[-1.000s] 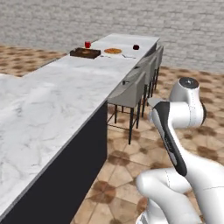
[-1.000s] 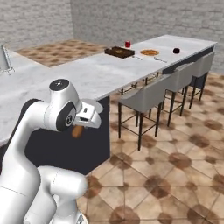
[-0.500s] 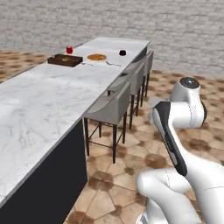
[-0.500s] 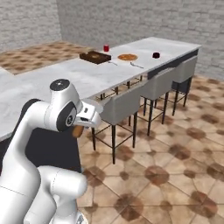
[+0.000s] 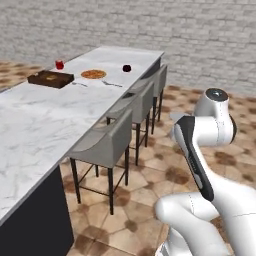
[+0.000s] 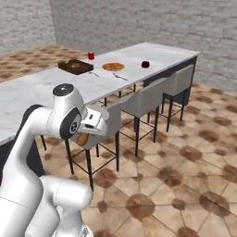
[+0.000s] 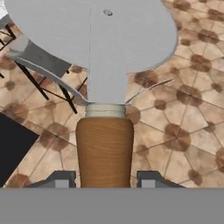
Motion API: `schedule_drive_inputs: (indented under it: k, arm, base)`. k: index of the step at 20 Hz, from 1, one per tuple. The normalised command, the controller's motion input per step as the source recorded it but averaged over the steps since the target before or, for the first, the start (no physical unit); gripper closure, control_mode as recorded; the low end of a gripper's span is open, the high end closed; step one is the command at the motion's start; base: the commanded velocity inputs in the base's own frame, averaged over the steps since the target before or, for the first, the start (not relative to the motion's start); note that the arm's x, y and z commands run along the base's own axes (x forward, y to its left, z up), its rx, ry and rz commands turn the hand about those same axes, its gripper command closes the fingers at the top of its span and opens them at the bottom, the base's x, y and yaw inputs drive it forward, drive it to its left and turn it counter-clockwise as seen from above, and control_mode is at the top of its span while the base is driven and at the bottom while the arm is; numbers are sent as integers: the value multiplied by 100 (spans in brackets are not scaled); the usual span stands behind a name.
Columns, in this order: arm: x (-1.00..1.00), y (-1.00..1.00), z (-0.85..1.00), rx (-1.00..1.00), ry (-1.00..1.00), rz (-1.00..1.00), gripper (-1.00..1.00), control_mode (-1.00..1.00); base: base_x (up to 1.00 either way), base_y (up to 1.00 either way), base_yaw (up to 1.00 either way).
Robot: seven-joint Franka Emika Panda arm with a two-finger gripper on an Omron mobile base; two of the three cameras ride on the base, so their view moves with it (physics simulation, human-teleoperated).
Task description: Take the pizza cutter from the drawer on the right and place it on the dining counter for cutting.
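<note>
1. Carry step: the gripper (image 7: 105, 180) pinches the cutter (image 7: 104, 65) by its handle, held beside the stools (image 6: 139, 99).
2. Next, a reach over the counter (image 5: 35, 122) to set the cutter down.

The pizza cutter (image 7: 105, 87) stands up the middle, its orange-brown handle at 6 o'clock clamped between the two fingertips (image 7: 61, 179) of the gripper (image 7: 105, 180), its pale round wheel spreading across 12. Behind it lie brown patterned floor tiles (image 7: 188, 109) and, toward 9 o'clock, a grey stool (image 7: 39, 61) on thin dark legs.
</note>
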Motion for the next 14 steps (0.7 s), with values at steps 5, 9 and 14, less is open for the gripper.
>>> schedule_drive_inputs:
  k: [5,9,14]
  arm:
    - [0,0,0,0,0,0,100,100]
    - [0,0,0,0,0,0,100,100]
    - [0,0,0,0,0,0,100,100]
  base:
    - [96,-100,0]
    - [91,-99,1]
    - [83,-100,9]
